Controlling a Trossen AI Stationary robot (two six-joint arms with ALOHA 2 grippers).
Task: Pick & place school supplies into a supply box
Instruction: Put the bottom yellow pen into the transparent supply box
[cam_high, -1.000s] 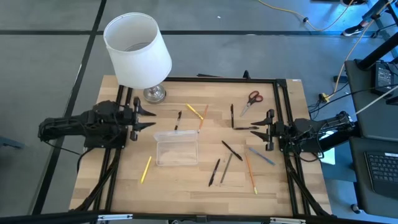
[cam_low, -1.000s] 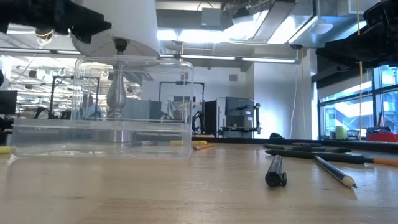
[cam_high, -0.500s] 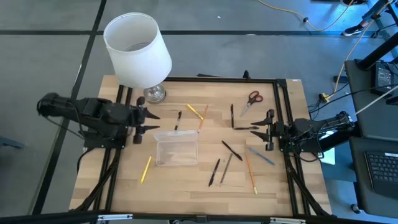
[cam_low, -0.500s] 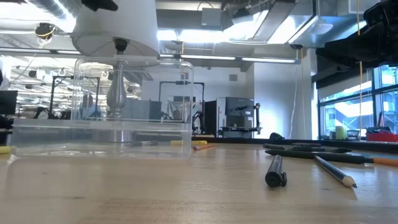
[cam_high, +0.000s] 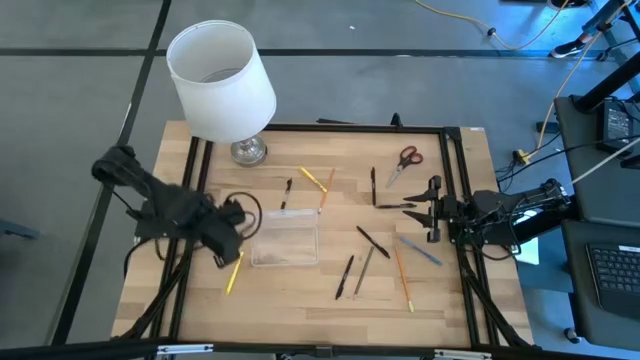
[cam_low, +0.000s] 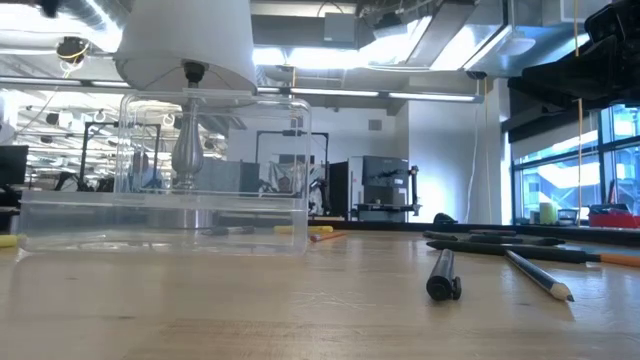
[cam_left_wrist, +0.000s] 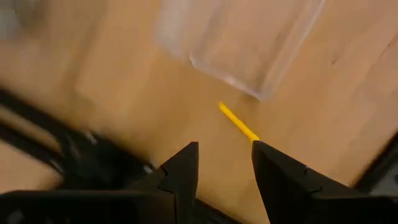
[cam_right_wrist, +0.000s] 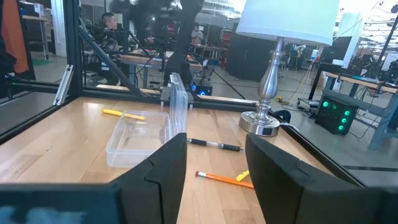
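Whereas a second ago the left arm was stretched level at the table's left edge, it is now being swung inward and downward, and the left hand (cam_high: 232, 238) is being held high over the table (cam_high: 300, 300), between the yellow pencil (cam_high: 234, 272) and the left side of the supply box (cam_high: 284, 240). Its fingers (cam_left_wrist: 180, 171) are being kept spread, with nothing between them, though slightly narrower than before. Nothing else on the table is being shown as moved: the box, the white-shaded lamp (cam_high: 221, 80) and the scattered pens and pencils are lying where they were.

Further right, the black pen (cam_high: 286, 193) and the yellow and orange pencils (cam_high: 320, 184) are lying behind the box, the red-handled scissors (cam_high: 404, 164) near the far right corner, and a loose group of dark pens and pencils (cam_high: 360, 262) in front of the right hand (cam_high: 434, 209). That hand is being held unchanged at the right edge, fingers (cam_right_wrist: 273, 168) parted and empty.

From the left wrist view alone, the yellow pencil (cam_left_wrist: 238, 123) is being shown just ahead of the fingertips, close to a corner of the clear box (cam_left_wrist: 249, 50). From the low view alone, the box (cam_low: 165, 215) is being seen to hold nothing. No readable writing is being shown.
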